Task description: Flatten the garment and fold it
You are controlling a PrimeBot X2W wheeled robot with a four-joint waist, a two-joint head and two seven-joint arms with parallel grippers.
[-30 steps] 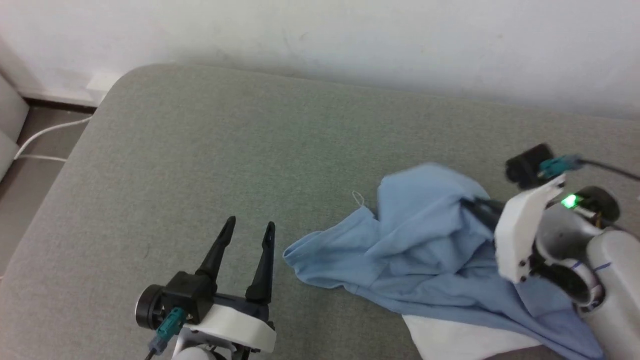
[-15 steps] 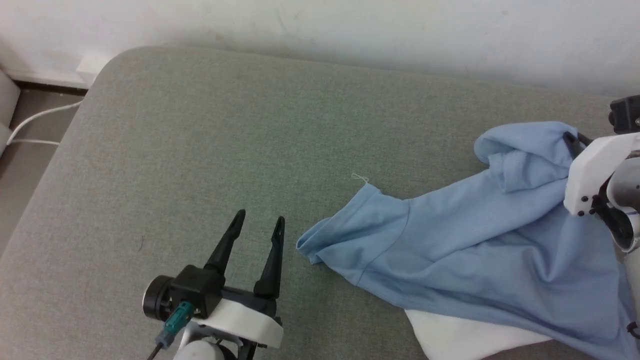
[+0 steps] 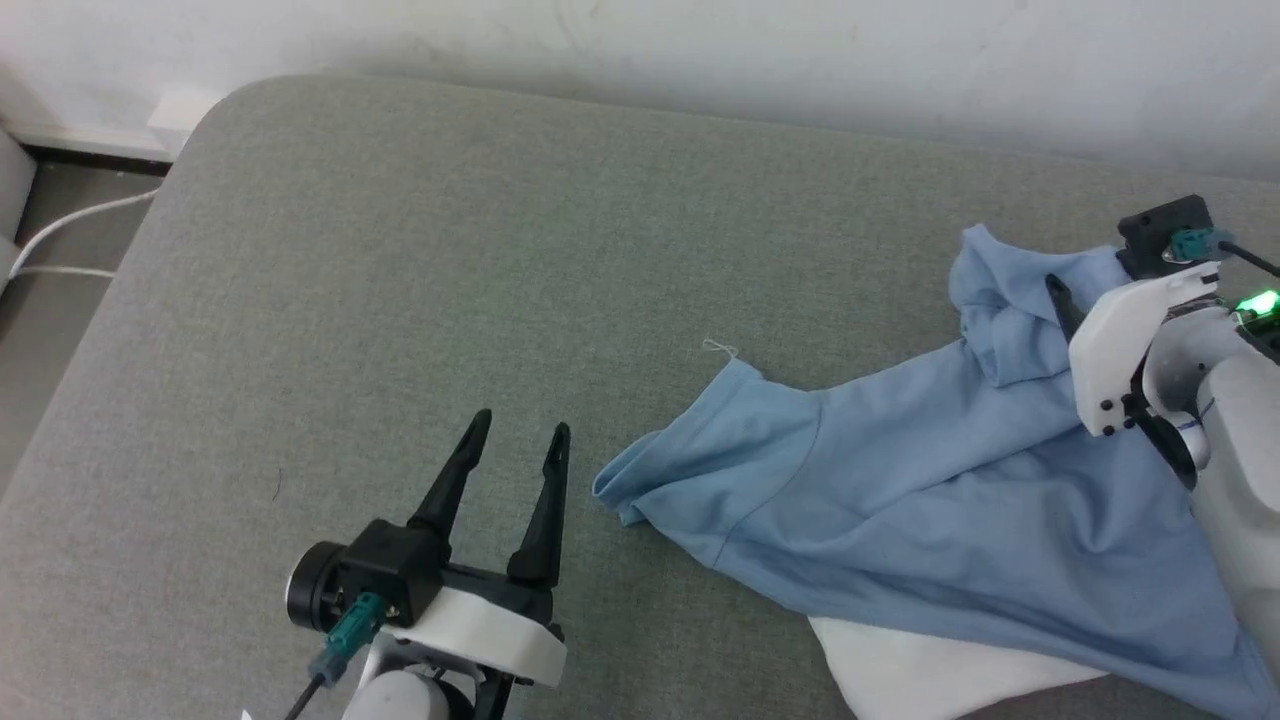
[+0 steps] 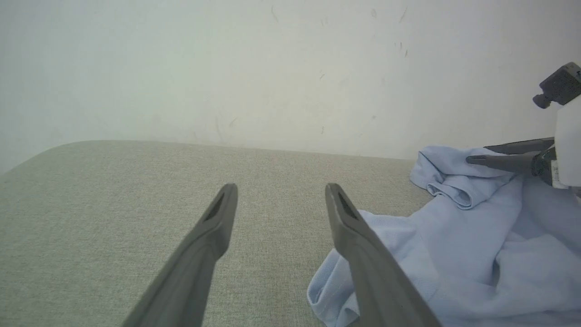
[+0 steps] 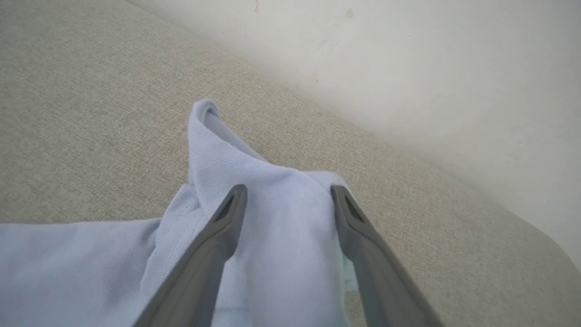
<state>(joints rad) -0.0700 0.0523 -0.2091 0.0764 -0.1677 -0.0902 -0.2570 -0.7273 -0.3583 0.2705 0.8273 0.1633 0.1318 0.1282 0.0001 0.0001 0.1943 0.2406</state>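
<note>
The garment, a light blue knit shirt, lies spread but rumpled on the right half of the grey padded surface, with a sleeve end pointing left. A bunched fold sits at its far right corner. My right gripper is open over that fold, and the cloth lies loose between its spread fingers. My left gripper stands open and empty just left of the sleeve end. In the left wrist view the right gripper hovers over the garment.
A white cloth patch shows under the garment's near edge. A pale wall runs along the far side of the surface. The rounded left corner drops to a floor with a white cable.
The right gripper dragged the garment's fold to the right and farther away, spreading the cloth, then opened and let it go. The camera view shifted a little. The left gripper stayed open.
</note>
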